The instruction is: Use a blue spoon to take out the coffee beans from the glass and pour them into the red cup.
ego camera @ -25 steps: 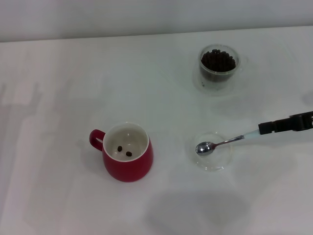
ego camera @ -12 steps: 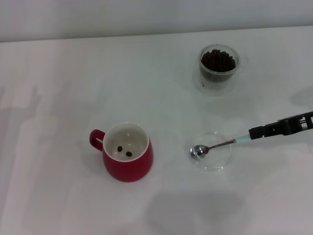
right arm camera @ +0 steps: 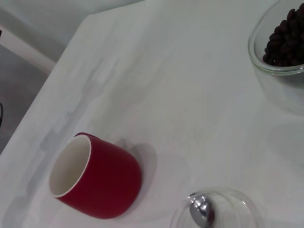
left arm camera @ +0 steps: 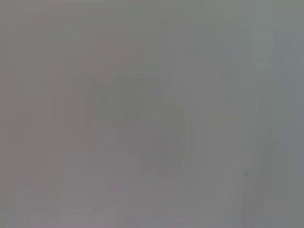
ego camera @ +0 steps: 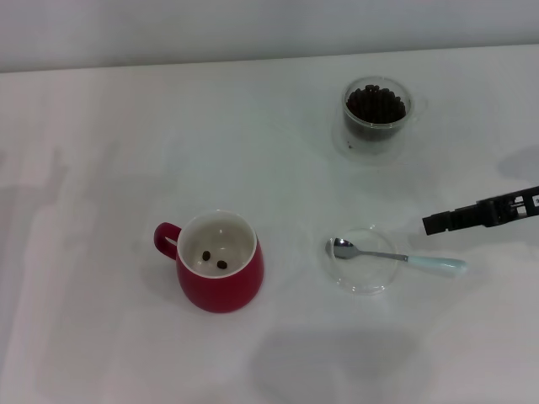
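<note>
The blue spoon (ego camera: 389, 256) lies free, its metal bowl (right arm camera: 202, 209) resting in a shallow clear glass saucer (ego camera: 367, 289) and its pale blue handle on the table to the right. My right gripper (ego camera: 429, 224) hovers just above and beyond the handle end, open and holding nothing. The glass (ego camera: 376, 122) full of coffee beans (ego camera: 376, 103) stands at the back right. At the front left of the saucer stands the red cup (ego camera: 221, 278), with two beans (ego camera: 221, 264) on its white bottom. The left gripper is out of view.
The white table (ego camera: 109, 151) spreads wide to the left and front. In the right wrist view the table's far edge (right arm camera: 71, 38) shows beyond the red cup (right arm camera: 97, 180). The left wrist view is a blank grey surface.
The right gripper let go of the spoon, which dropped onto the saucer and table. The gripper stayed at about the same place.
</note>
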`<state>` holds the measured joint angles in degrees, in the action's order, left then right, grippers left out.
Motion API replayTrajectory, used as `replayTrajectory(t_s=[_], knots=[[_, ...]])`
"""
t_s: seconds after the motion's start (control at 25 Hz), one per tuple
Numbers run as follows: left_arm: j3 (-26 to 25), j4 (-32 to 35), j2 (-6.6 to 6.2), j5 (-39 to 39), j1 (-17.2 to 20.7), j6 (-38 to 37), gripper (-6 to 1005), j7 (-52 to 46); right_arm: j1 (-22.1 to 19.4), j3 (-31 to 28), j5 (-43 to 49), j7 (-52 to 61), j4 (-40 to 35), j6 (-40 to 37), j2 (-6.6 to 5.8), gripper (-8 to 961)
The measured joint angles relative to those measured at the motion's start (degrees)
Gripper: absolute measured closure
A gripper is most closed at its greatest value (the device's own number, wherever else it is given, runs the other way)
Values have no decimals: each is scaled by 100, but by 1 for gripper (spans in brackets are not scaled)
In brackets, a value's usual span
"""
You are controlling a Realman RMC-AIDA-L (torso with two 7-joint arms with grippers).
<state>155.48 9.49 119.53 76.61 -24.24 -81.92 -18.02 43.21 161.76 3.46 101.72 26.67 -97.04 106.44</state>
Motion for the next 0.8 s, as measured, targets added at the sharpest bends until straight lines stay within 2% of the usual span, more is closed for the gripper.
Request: replayTrajectory(t_s=[0.2, 0.36, 0.44, 0.52, 0.56, 0.68, 0.76, 0.8], knots=[[0, -1, -7, 8, 7, -1, 107, 0, -199, -5, -850, -342, 13, 29, 16, 611], [0, -6, -9, 8, 25, 0, 108, 0, -509, -13, -2222, -1084, 14, 225, 132, 571], [0, -4, -9, 2, 34, 0, 108, 0, -696, -20, -3051, -1360, 4, 483, 232, 526], [0, -5, -9, -2, 38, -2, 108, 0, -935, -34, -4108, -1701, -62, 830, 383, 481], [0, -9, -9, -3, 41, -3, 108, 0, -1067, -39, -4776, -1972, -112, 979, 479, 458], [6, -30, -10, -2, 62, -2, 108, 0, -1479, -43, -6568, -3315, -298, 1259, 799, 307], [23, -22, -13, -4, 89, -2, 108, 0, -1654, -43, -7336, -4381, -587, 1325, 879, 206], [28, -15, -13, -5, 104, 3, 108, 0, -1736, -41, -7590, -4947, -847, 1342, 880, 194]])
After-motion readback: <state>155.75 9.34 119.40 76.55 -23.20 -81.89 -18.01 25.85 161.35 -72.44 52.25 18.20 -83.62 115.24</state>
